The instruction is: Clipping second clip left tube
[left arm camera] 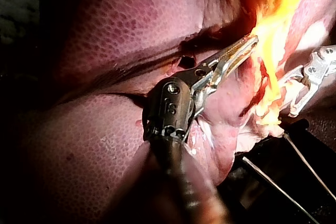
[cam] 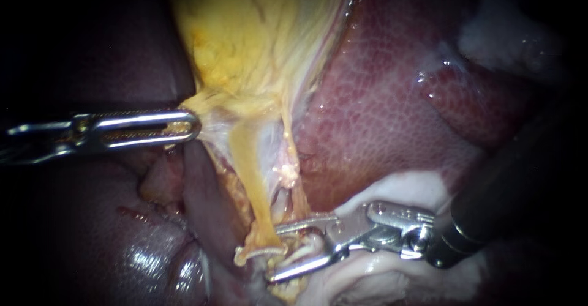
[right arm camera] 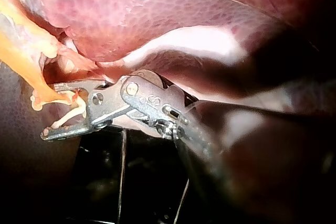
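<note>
Left instrument [cam: 190,125] comes in from the left, jaws closed on the gallbladder's [cam: 257,37] yellow lower edge. Left tube [cam: 251,183] runs from there toward the near side, with the liver [cam: 392,98] to its right. Right instrument [cam: 275,253] has its jaws spread wide, straddling the tube's near end without gripping it.

place: surgical lab bench | shown by: bare liver [left arm camera: 105,145] (lying in the open) beside dark surface [left arm camera: 294,187]
</note>
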Controlling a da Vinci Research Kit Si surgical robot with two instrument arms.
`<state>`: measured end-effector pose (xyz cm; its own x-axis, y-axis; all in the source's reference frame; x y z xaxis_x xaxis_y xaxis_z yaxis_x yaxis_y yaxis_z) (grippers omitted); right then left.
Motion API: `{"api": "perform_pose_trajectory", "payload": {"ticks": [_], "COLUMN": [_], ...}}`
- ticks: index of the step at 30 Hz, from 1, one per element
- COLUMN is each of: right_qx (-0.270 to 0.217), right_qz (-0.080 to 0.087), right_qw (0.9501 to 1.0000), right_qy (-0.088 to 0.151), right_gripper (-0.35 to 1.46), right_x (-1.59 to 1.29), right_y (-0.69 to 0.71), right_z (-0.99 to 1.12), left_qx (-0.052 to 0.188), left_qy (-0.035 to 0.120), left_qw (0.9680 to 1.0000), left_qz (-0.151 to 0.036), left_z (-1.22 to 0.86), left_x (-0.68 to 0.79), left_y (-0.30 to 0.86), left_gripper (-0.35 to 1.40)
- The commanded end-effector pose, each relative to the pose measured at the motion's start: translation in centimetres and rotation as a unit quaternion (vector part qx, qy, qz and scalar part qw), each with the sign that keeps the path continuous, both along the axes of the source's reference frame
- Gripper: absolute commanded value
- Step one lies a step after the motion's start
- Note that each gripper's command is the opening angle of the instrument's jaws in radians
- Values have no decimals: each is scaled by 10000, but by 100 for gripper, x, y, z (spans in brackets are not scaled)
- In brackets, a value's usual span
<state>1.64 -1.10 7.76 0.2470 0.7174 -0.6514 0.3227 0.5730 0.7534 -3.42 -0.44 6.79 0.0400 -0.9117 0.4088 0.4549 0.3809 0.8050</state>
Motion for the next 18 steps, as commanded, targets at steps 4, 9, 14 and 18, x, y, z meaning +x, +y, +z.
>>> {"api": "perform_pose_trajectory", "payload": {"ticks": [4,9,14,18], "right_qx": [-1,0,4,4], "right_qz": [0,-1,4,10], "right_qw": [10000,10000,10000,10000], "right_qy": [0,0,-2,-6], "right_gripper": [45,46,46,46], "right_x": [0,0,-1,-1], "right_y": [0,0,4,10], "right_z": [0,0,4,14], "left_qx": [-1,-1,-1,-1], "left_qy": [1,2,2,5], "left_qw": [10000,10000,10000,10000], "left_qz": [1,0,-1,-5], "left_z": [0,-1,-1,-2], "left_x": [0,0,0,-1], "left_y": [0,-1,-1,-1], "left_gripper": [-35,-35,-35,-35]}}
